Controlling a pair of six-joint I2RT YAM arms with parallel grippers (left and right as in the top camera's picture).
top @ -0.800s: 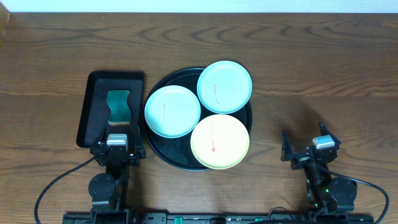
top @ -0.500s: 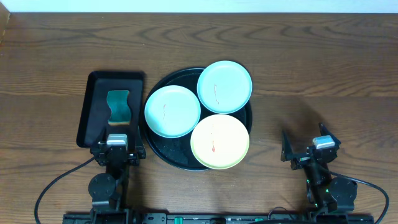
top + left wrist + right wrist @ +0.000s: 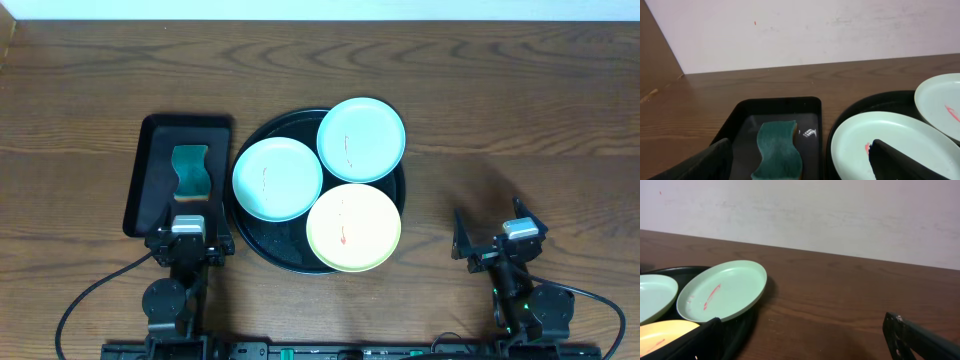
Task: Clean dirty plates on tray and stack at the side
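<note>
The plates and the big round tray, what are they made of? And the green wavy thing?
The plates look like smooth plastic: thin, evenly pastel, softly shiny. The round tray seems glossy black plastic; it reflects light. The sponge looks like foam under a rough green top; a tan layer shows.

The left plate [image 3: 277,178] and the far plate [image 3: 361,139] are pale mint-green; the near plate [image 3: 353,227] is pale yellow. Each carries a thin red smear at centre. The round tray [image 3: 265,240] is glossy black, and the rectangular tray [image 3: 150,170] is black as well, its sponge [image 3: 190,170] teal-green. The worktop [image 3: 520,110] is dark brown, streaked with wood grain.
</note>
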